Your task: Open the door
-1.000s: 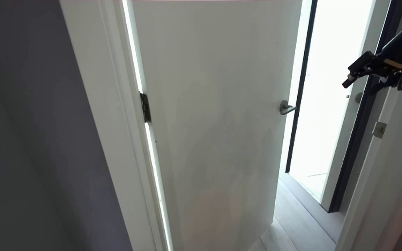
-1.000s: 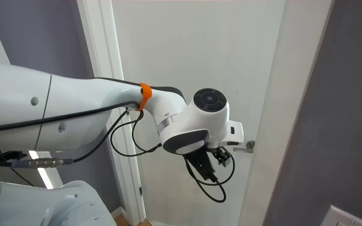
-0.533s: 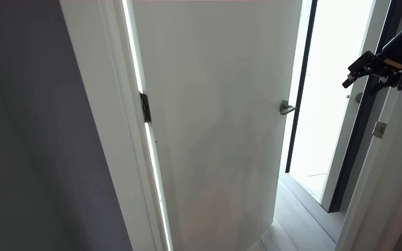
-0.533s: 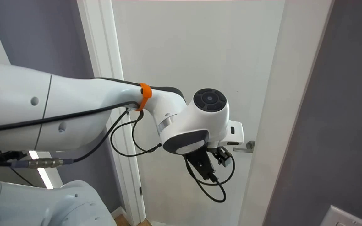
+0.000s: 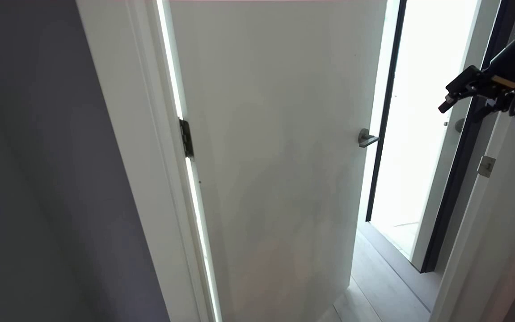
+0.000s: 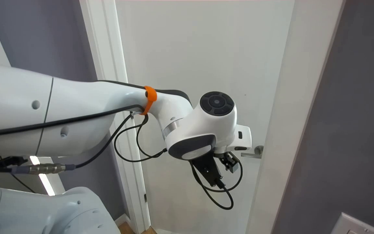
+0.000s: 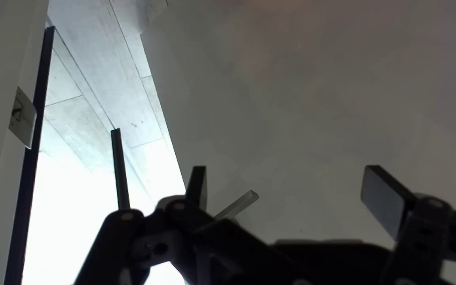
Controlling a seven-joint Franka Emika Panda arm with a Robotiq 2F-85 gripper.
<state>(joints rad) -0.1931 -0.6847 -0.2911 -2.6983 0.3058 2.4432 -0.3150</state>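
The tall white door (image 5: 280,170) stands ajar in an exterior view, its free edge apart from the frame and bright light in the gap. Its dark hinge (image 5: 186,137) is on the left. The silver lever handle (image 5: 367,138) is near the free edge. The door (image 6: 206,48) and handle (image 6: 253,152) also show behind my arm. My gripper (image 5: 463,108) is at the right, apart from the handle. In the wrist view my gripper (image 7: 285,186) is open with nothing between its fingers. The handle (image 7: 238,204) shows beyond them, partly hidden by the left finger.
The white door frame (image 5: 467,232) with a metal strike plate (image 5: 486,166) stands near the gripper. A dark-edged bright doorway (image 5: 432,112) and pale floor (image 5: 365,290) lie beyond. Grey wall (image 6: 346,130) borders the frame. Cables (image 6: 229,198) hang from my wrist.
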